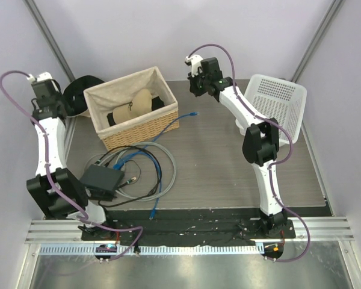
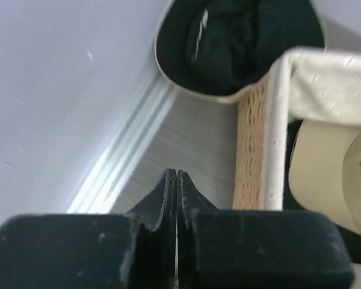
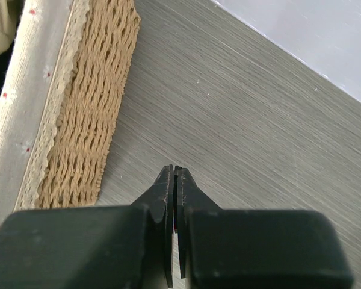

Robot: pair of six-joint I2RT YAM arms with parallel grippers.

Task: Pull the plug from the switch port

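Our left gripper (image 2: 177, 180) and right gripper (image 3: 174, 177) are both pinched shut and empty, far from the switch (image 1: 102, 179) lying near-left, which looks light enough to slide, so we'd brace it and pinch the stiff plug (image 1: 115, 165), not its limp cable (image 1: 143, 155).

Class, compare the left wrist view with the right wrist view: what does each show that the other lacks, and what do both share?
Only the left wrist view: a black hat beyond the wicker basket, a metal rail along the wall, and the left claw, shut. Only the right wrist view: the right claw, shut above the tabletop. Both: the basket's woven side with its cloth liner, grey tabletop and pale wall.
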